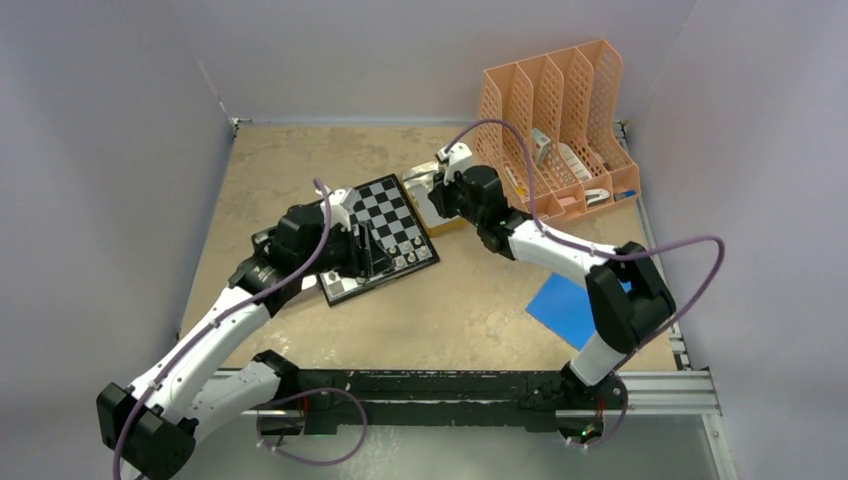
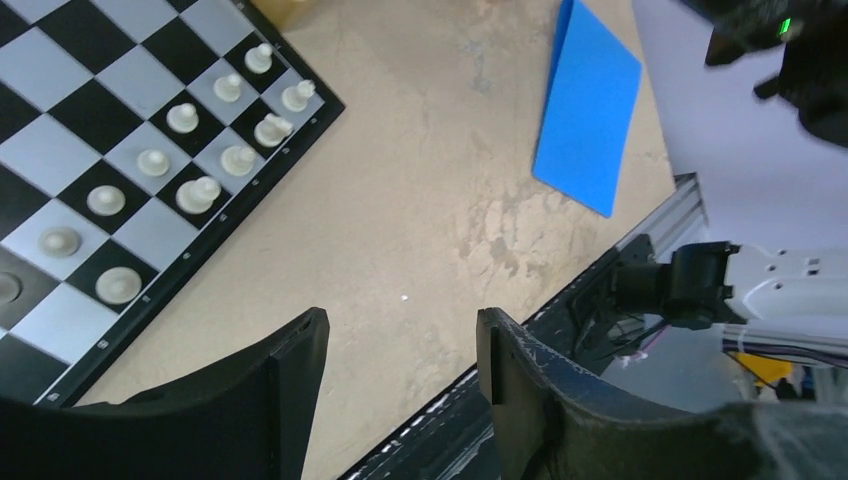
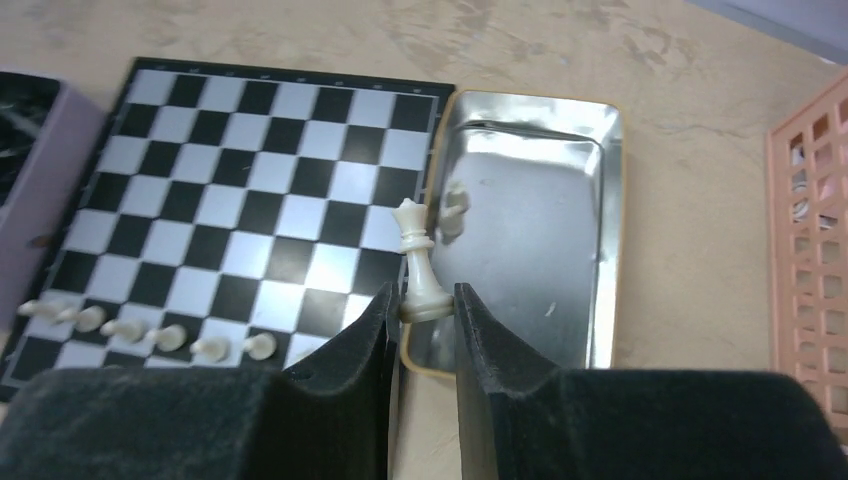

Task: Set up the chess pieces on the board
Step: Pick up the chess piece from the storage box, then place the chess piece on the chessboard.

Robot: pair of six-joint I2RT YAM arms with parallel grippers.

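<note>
The board [image 3: 250, 190] lies flat, with a row of pale chess pieces [image 3: 150, 332] along its near edge. My right gripper [image 3: 428, 300] is shut on the base of a pale crowned piece [image 3: 413, 245], held upright over the seam between the board and a shiny metal tray [image 3: 560, 150]. In the top view the right gripper [image 1: 436, 196] hovers at the board's [image 1: 385, 205] right corner. My left gripper [image 2: 400, 335] is open with nothing between its fingers, above the board [image 2: 60, 150] by its near edge. Two rows of pale pieces [image 2: 190, 150] stand near that board edge.
An orange slotted rack [image 1: 560, 120] stands at the back right. A blue sheet [image 1: 570, 305] lies on the table at the right. A lilac-edged container [image 3: 25, 130] with dark contents sits left of the board. The black rail [image 1: 450, 385] runs along the near edge.
</note>
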